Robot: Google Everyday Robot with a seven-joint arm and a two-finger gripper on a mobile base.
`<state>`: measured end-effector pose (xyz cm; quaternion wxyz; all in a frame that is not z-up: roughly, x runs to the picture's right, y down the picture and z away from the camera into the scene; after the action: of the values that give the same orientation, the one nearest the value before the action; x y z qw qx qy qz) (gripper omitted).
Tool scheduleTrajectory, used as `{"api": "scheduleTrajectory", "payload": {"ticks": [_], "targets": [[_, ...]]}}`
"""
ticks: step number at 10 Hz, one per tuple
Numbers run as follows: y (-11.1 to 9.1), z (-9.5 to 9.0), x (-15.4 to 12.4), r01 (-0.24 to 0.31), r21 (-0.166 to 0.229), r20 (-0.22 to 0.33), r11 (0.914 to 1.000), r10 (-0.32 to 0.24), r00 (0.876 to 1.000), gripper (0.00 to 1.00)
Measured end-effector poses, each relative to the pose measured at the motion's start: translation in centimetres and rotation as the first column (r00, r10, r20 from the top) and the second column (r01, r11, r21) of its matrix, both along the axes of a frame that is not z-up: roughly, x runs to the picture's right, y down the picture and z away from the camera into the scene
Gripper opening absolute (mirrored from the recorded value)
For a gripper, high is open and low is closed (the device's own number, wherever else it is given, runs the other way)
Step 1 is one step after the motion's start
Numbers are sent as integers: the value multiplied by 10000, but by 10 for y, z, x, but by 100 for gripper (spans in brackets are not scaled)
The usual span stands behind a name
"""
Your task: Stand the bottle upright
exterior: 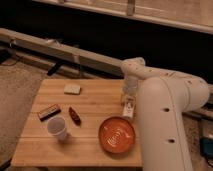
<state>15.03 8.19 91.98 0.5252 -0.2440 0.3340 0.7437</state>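
Observation:
The bottle point(129, 108) is a small white thing with a speckled band. It is near the table's right edge, just behind the orange plate, and looks roughly upright with a slight lean. My gripper point(129, 100) comes down from the white arm point(165, 100) right over the bottle's top, with its jaws wide apart. Whether the jaws touch the bottle is hidden by the wrist.
On the wooden table point(90, 145) an orange plate point(117, 135) lies at the front right and a white paper cup point(57, 128) at the front left. Also there are a dark red item point(74, 115), a dark bar point(48, 112) and a pale block point(72, 89). A rail runs behind the table.

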Motion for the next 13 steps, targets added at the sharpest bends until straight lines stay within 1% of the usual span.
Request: {"api": "scheduleTrajectory", "payload": {"ticks": [1, 4, 6, 8, 10, 13], "targets": [[-3, 3, -2, 49, -100, -3, 9999, -49, 10000, 63], [-9, 14, -6, 379, -802, -83, 9961, -387, 9992, 63], [-10, 22, -8, 685, -1421, -113, 9875, -708, 9974, 63], [-8, 27, -5, 828, -1812, -114, 9799, -863, 9962, 63], [-5, 29, 0, 832, -2067, -73, 9749, -866, 9962, 63], [-1, 30, 10, 760, -2341, 2, 9692, -781, 9969, 63]]}}
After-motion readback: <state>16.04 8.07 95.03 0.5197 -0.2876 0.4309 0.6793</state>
